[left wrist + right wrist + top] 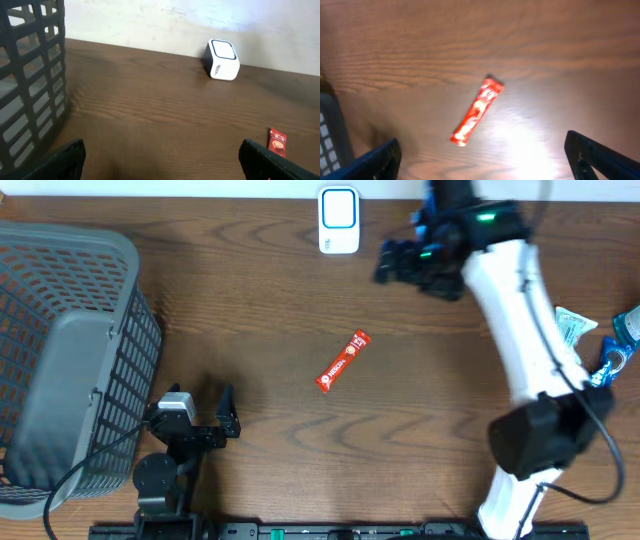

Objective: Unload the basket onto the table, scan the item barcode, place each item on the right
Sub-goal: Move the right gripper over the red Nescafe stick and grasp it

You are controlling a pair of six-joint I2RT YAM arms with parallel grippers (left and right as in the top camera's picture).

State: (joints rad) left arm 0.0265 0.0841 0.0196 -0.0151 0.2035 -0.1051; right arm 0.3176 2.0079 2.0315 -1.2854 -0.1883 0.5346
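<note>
Red sachet (343, 361) loose on the wooden table (300, 300)

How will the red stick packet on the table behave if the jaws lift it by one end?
The red stick packet looks thin and flat, so it is probably light and may droop from one end. Lying flat on the table, it should not roll. Its wrapper looks like smooth film, so it might slide when pushed.
</note>
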